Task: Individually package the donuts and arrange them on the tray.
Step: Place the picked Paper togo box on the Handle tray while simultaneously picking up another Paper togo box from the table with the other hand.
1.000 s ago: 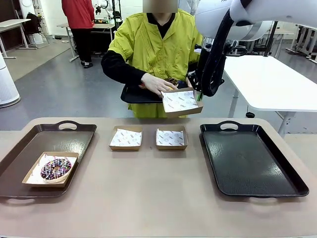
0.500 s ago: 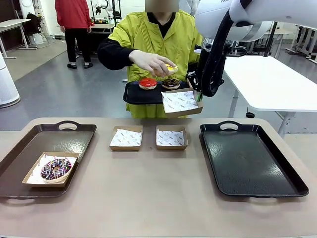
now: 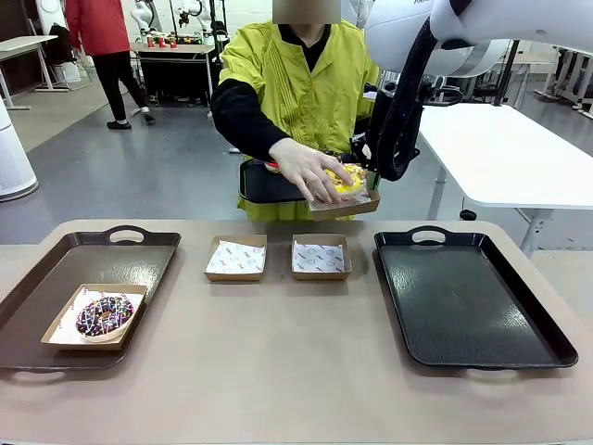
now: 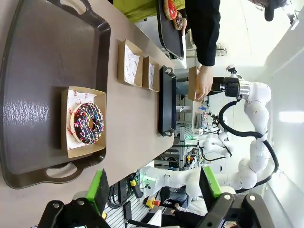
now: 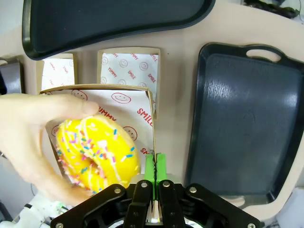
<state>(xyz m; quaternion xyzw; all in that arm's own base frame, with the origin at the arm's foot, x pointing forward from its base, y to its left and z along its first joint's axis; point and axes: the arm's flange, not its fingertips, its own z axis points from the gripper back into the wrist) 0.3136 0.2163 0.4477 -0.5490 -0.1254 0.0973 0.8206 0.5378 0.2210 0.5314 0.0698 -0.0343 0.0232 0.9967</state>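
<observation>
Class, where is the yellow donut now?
Front view, right of centre: the yellow donut sits in the person's hand, over the cardboard box the right gripper holds.

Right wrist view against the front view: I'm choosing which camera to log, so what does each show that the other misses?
Right wrist view adds: the right pincer shut on the side wall of the paper-lined box, and the sprinkles on the yellow donut. Front view adds: the purple donut boxed on the brown tray, and the person's green jacket. Shared: the person's hand holding the yellow donut at the held box, two empty boxes and the black tray on the table.
</observation>
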